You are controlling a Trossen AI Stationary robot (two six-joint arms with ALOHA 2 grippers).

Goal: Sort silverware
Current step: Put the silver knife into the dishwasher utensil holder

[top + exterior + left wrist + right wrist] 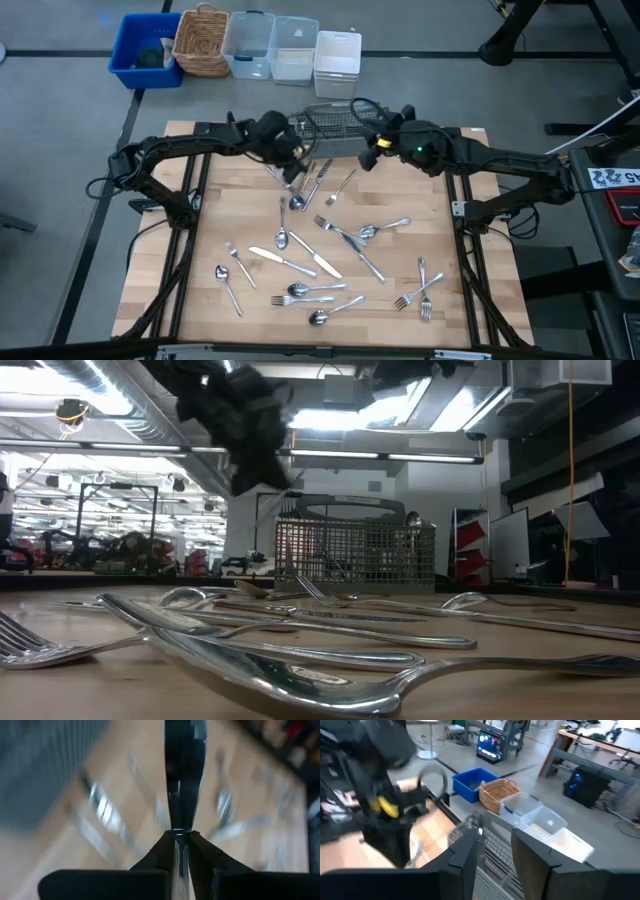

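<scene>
Here the left gripper (pixel 290 165) pinched a single utensil (pixel 184 780) near the wire basket (pixel 333 128); held by its thin shaft, it might twist or slip free. The remaining silverware (pixel 320 262) lay scattered across the wooden table (pixel 480 300). The right gripper (pixel 372 150) hovered open over the basket, crowding the drop.

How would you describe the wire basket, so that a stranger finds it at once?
Look at the far edge of the light wooden table, midway between the two dark arms. There stands the grey rectangular wire-mesh basket. It alone is made of mesh; the bins behind it sit on the floor.
</scene>
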